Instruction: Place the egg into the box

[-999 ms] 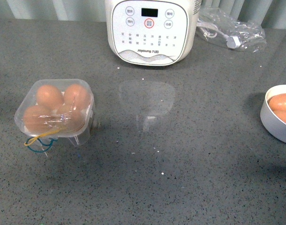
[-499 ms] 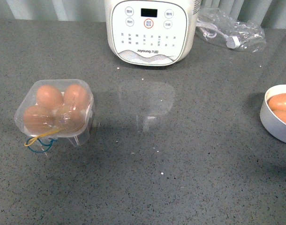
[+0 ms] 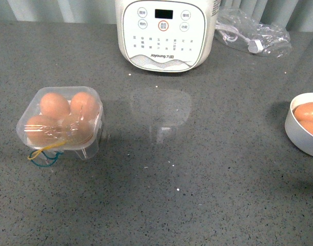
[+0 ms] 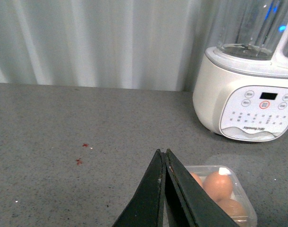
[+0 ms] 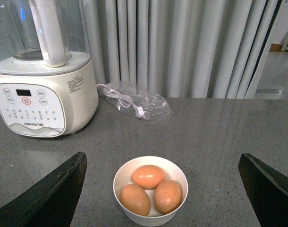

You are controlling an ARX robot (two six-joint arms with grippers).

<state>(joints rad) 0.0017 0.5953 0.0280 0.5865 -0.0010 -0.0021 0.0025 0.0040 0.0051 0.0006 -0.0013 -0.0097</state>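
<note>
The box is a clear carton on the left of the counter. It holds four brown eggs, and its clear lid seems to lie over them. Yellow and blue strings hang at its near side. My left gripper is shut and empty, raised beside the box. My right gripper is wide open and empty, above and in front of a white bowl holding three brown eggs. Neither gripper shows in the front view.
A white cooker stands at the back centre. A clear bag with a cable lies to its right. The bowl sits at the front view's right edge.
A dark bit at the front view's left edge earlier is gone. The box and the bowl have not moved.
</note>
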